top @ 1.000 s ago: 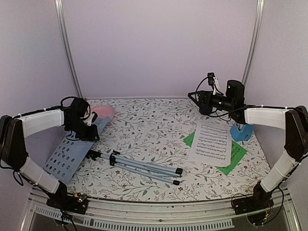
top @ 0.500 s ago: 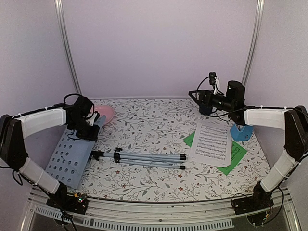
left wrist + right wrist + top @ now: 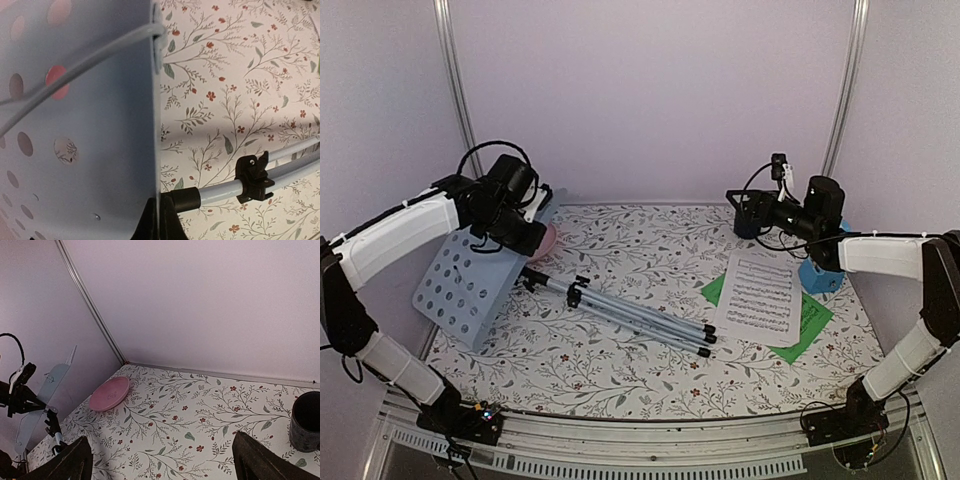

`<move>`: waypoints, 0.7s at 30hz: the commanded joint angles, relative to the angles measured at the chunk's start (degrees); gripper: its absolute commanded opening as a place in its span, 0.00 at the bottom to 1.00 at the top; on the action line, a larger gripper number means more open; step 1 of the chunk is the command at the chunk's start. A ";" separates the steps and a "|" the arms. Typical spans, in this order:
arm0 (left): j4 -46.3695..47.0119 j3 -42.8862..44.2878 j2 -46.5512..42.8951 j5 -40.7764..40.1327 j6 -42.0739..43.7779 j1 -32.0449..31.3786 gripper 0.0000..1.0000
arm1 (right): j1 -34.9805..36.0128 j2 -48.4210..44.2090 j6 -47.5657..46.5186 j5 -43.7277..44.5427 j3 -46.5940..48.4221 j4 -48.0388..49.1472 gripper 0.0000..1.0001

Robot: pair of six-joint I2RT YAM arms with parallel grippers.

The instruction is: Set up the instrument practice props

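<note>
The pale perforated music stand [image 3: 468,285] is tilted up off the table at the left. Its folded silver tripod [image 3: 630,313] slants down to the table, feet near the pages. My left gripper [image 3: 527,236] is shut on the stand's upper edge; in the left wrist view the fingers [image 3: 159,220] pinch the thin plate [image 3: 90,125] beside the tripod tube [image 3: 280,165]. The white sheet-music page [image 3: 758,295] lies on a green page [image 3: 812,322] at the right. The blue metronome [image 3: 820,276] stands behind them. My right gripper [image 3: 745,212] is open and empty in the air [image 3: 162,465].
A pink plate [image 3: 110,393] lies at the back left, partly hidden behind the stand in the top view [image 3: 549,241]. A dark blue mug [image 3: 306,421] stands at the back right below my right gripper. Lilac walls close the back and sides.
My left gripper has lifted the stand's plate up and back, and the tripod's top end rose with it. My right arm shifted slightly right.
</note>
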 commanded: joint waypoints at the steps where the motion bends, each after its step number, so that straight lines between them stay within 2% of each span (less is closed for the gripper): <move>1: 3.07 9.87 -3.61 -10.57 7.48 -4.37 0.00 | -0.18 -1.50 0.36 -4.60 -0.07 4.21 0.99; 6: 8.10 13.09 -5.87 -16.33 16.35 -10.61 0.00 | -0.18 -1.36 -0.01 -10.75 0.84 5.78 0.99; 15: 24.17 10.28 -11.44 -25.30 34.26 -21.31 0.00 | -0.22 -2.55 0.38 -12.75 2.42 6.74 0.99; 21: 37.75 8.27 -14.68 -24.66 46.58 -25.80 0.00 | -0.22 -0.97 -0.68 -15.87 8.07 3.00 0.99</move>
